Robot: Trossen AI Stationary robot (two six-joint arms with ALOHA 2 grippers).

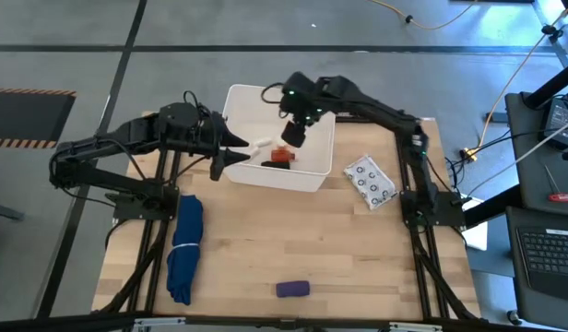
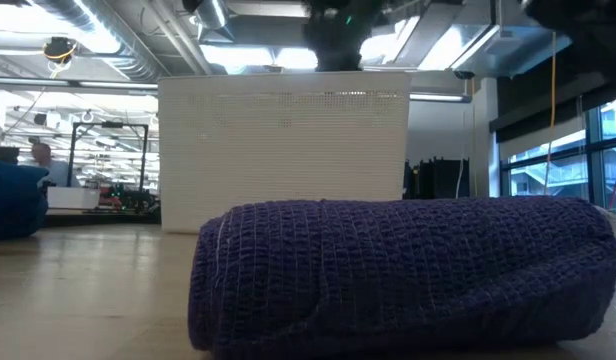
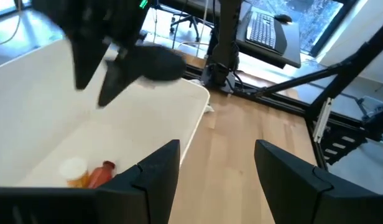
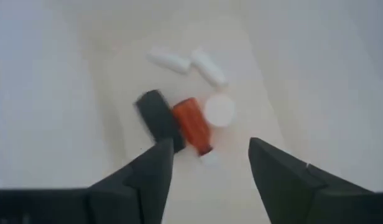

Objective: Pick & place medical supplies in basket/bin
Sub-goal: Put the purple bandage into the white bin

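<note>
The white tub point(image 1: 312, 177) point(image 2: 283, 150) stands on the table's far middle. On its floor lie two white rolls point(image 4: 170, 60), a black oblong piece point(image 4: 155, 115), a red tube point(image 4: 193, 127) and a white-capped vial point(image 4: 219, 110) point(image 3: 73, 168). My right gripper point(image 1: 296, 132) point(image 4: 207, 165) hovers open above them, empty. My left gripper point(image 1: 236, 155) point(image 3: 216, 171) is open at the tub's near left corner, one finger over the rim point(image 3: 194, 121), the other over bare table. The silvery blister pack point(image 1: 370, 181) lies right of the tub. The purple oblong point(image 1: 292, 289) point(image 2: 408, 270) lies near the near edge. My left gripper has one finger point(image 3: 160, 168) overlapping the tub's rim at the corner, coming level from the table's left. I cannot tell whether it touches the rim. My right gripper touches nothing.
The long folded blue cloth point(image 1: 184, 247) point(image 2: 13, 200) lies on the table's left side, near my left arm's base. Bare wood stretches between the tub and the purple oblong. Cables and a keyboard sit beyond the table's right edge.
</note>
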